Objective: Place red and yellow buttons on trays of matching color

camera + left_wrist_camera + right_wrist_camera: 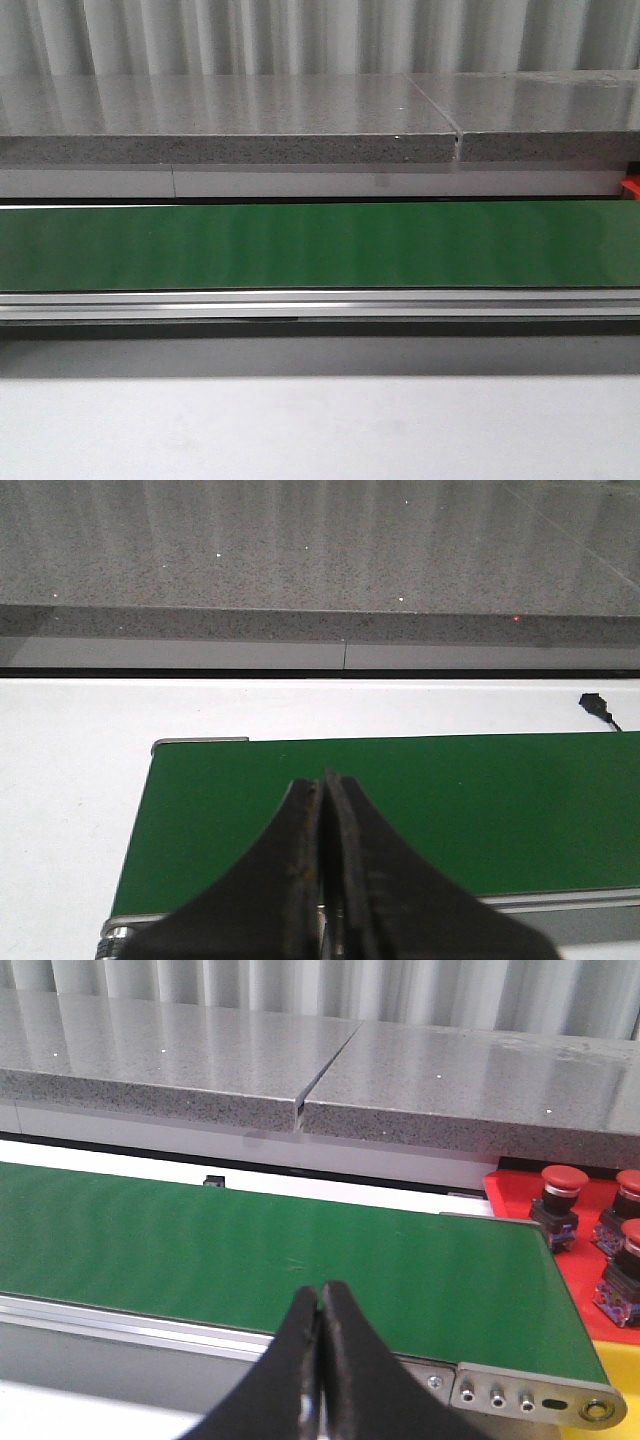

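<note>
Three red buttons stand on a red tray (510, 1192) past the belt's end in the right wrist view: one (558, 1192) nearest the belt, another (626, 1200) behind it, a third (630, 1265) closer. A yellow strip (620, 1365), perhaps a yellow tray's edge, shows below the red one. No yellow button shows. My right gripper (320, 1290) is shut and empty over the near edge of the green belt (280, 1250). My left gripper (322, 780) is shut and empty above the belt's other end (400, 800). Neither gripper shows in the front view.
The green conveyor belt (320, 245) runs across the front view, with a metal rail (320, 305) along its near side. A grey stone ledge (230, 125) lies behind it. A small black connector (597, 705) rests on the white surface beyond the belt. A red-orange corner (630, 188) shows at far right.
</note>
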Motion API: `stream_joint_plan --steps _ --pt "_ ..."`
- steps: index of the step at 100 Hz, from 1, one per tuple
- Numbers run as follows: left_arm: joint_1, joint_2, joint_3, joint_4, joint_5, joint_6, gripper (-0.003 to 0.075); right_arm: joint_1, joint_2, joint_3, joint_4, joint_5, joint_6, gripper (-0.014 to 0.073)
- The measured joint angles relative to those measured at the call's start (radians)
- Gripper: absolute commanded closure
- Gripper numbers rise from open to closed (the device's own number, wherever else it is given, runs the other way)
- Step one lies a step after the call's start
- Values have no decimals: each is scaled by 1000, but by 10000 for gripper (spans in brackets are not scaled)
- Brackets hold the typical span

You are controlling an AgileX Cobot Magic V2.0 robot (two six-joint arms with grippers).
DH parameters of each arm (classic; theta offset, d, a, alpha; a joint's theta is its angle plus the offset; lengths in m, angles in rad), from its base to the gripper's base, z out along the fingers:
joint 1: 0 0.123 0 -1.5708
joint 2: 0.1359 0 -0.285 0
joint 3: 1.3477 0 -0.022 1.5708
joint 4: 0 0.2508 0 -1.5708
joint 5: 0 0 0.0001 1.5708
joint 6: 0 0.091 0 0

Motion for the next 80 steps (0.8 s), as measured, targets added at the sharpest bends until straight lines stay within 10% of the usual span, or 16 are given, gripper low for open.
stream_joint_plan --steps 38,80 --pt "-3 0 13 5 -12 2 741 0 0 0 0 0 0 662" --pt "-98 -198 310 87 -403 2 741 0 0 0 0 1 2 662"
